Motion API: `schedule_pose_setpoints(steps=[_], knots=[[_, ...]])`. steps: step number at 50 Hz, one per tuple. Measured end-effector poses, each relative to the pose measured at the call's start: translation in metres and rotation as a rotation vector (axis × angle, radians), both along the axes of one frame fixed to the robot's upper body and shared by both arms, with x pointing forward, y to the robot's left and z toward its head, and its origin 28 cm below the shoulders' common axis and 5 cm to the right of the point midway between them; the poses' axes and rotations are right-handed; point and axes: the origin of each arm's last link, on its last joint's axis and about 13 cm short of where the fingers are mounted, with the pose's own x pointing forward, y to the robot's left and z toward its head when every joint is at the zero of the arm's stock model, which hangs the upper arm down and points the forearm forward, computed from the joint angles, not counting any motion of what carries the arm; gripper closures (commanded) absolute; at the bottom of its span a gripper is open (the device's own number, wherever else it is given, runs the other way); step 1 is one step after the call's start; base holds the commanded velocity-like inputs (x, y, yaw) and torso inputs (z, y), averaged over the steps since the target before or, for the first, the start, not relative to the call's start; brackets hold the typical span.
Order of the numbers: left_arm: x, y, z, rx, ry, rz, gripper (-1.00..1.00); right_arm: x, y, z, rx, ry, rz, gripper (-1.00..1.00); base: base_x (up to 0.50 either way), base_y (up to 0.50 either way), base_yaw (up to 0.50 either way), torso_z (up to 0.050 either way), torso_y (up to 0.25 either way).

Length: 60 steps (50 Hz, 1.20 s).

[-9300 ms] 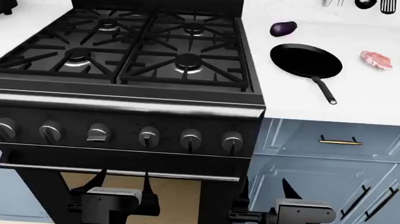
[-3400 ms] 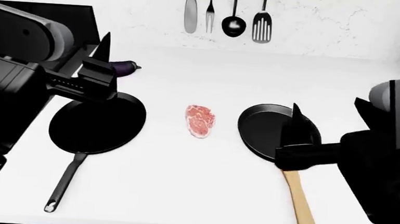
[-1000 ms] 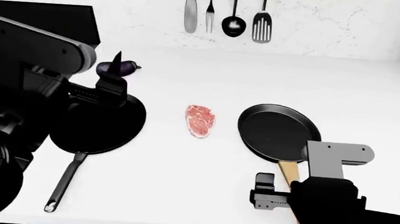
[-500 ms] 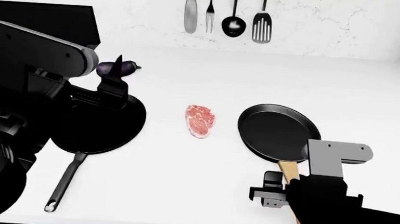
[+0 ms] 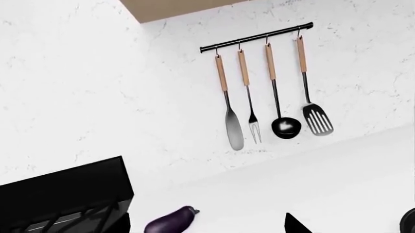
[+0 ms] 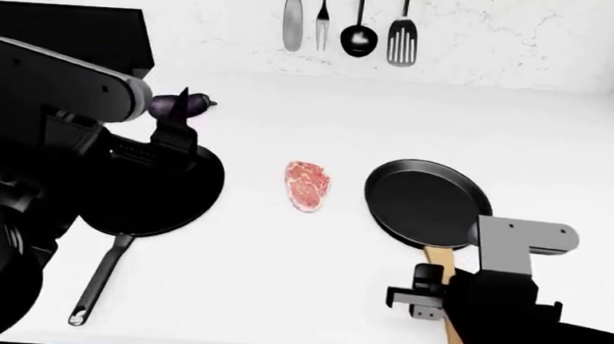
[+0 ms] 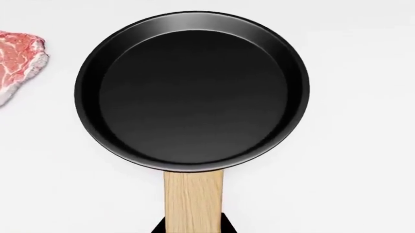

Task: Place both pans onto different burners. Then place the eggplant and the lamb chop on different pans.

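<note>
Landmark: the lamb chop (image 6: 308,185) lies flat on the white tabletop (image 6: 310,300); I place everything else from it.
Wooden-handled pan (image 6: 427,203): on the tabletop just to the right of the chop, handle pointing back toward me.
Thin-handled pan (image 6: 167,203): on the tabletop to the left of the chop, its left part covered by my left arm.
Eggplant (image 6: 173,105): on the tabletop beyond that pan, left of and behind the chop.
Only the left wrist view shows: the rail the hanging utensils (image 5: 272,97) hang from, their wooden grips, and a corner of the stove (image 5: 65,194) beside the eggplant.
Only the right wrist view shows: the deep pan's raised rim in full, and dark fingertips (image 7: 224,224) on either side of its wooden handle.
Cut off: the chop at the right wrist view's edge; no burner visible anywhere.
My left end effector (image 6: 179,124): raised near the eggplant, holding nothing I can see; I cannot tell how far it is open.
My right end effector (image 6: 440,296): straddles the wooden handle; whether it grips is unclear.
</note>
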Motion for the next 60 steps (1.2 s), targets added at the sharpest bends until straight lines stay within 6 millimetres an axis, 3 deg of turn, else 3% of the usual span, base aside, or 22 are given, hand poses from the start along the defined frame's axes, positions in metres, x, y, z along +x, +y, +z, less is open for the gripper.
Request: schedule_pose_setpoints(steps=[39, 60], knots=[[-0.012, 0.0, -0.016, -0.042, 0.074, 0.01, -1.0, -0.016, -0.006, 0.023, -0.071, -0.153, -0.03, 1.0, 0.0, 0.0, 0.0, 0.0, 0.001], [-0.047, 0.008, -0.016, -0.054, 0.301, 0.057, -1.0, -0.013, -0.009, 0.027, -0.06, -0.192, -0.036, 1.0, 0.0, 0.0, 0.0, 0.001, 0.001]])
